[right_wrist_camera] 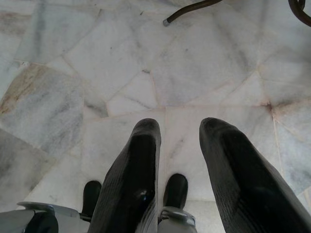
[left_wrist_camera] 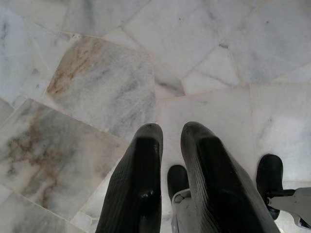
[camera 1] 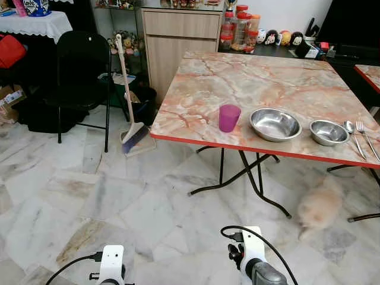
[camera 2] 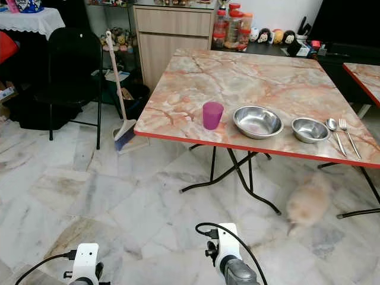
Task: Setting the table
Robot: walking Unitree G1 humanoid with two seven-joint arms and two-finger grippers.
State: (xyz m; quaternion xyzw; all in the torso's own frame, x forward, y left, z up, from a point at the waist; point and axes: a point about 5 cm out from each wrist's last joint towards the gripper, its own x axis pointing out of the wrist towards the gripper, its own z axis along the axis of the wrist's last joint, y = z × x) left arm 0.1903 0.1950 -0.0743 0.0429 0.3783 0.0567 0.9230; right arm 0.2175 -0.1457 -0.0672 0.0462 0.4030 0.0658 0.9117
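Observation:
A marble-patterned table (camera 1: 255,77) with a red edge stands ahead of me. Along its near edge sit a purple cup (camera 1: 229,117), a large steel bowl (camera 1: 275,124), a small steel bowl (camera 1: 328,132), a spoon (camera 1: 351,133) and a fork (camera 1: 366,138), in a row from left to right. Both arms hang low over the marble floor, well short of the table. My left gripper (left_wrist_camera: 171,130) has a narrow gap between its fingers and holds nothing. My right gripper (right_wrist_camera: 180,127) is open wider and is also empty.
A fluffy pale animal (camera 1: 319,206) is on the floor under the table's right side, by the black folding legs (camera 1: 243,172). A black chair (camera 1: 80,65) and a broom (camera 1: 132,101) stand to the left. A wooden cabinet (camera 1: 178,41) and jars (camera 1: 237,27) are behind.

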